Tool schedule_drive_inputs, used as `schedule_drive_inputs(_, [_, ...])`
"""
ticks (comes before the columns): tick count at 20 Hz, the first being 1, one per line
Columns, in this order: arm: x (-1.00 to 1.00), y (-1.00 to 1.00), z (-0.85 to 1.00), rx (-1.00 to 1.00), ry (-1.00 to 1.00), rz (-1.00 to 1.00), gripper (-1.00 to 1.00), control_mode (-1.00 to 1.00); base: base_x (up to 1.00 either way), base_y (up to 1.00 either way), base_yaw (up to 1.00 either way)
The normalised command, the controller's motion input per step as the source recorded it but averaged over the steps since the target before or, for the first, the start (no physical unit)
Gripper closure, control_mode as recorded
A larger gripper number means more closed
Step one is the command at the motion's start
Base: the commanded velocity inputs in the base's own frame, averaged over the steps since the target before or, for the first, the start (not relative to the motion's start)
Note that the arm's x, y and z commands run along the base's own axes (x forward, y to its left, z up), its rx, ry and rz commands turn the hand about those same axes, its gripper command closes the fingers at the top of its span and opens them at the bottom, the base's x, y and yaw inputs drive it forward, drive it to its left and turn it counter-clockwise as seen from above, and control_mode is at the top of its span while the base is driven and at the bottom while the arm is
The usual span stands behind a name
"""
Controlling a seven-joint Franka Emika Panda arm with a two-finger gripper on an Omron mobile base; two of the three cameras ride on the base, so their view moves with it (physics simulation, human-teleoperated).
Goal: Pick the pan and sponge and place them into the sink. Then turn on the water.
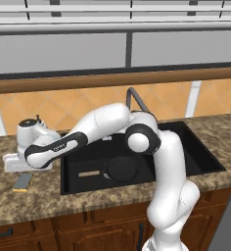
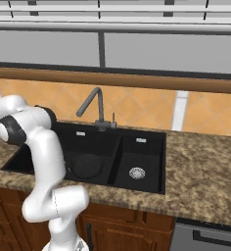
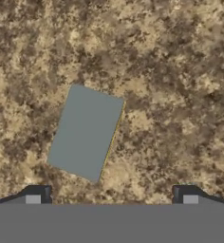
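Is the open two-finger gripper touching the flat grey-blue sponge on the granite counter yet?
Apart. In the hand view the gripper is open, its fingertips low in frame, with bare counter between them and the sponge.

Arm (image 1: 156,162) rises from base, bends at elbow and reaches far left, forearm roughly level. Hand (image 3: 111,199) points straight down, fingers (image 3: 38,195) spread fully apart, nothing between them. Wrist sits low over the bench.

Speckled granite counter (image 1: 220,130), wooden cabinets (image 1: 98,230)
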Motion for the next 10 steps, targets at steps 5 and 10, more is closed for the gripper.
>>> schedule_drive_inputs(5, [0.04, 0.32, -0.20, 0.00, 0.01, -0.03, -1.00, -1.00, 0.00, 0.00, 0.00])
schedule_drive_inputs(10, [0.05, 0.37, -0.11, -0.05, 0.05, -0.03, -1.00, -1.00, 0.00, 0.00, 0.00])
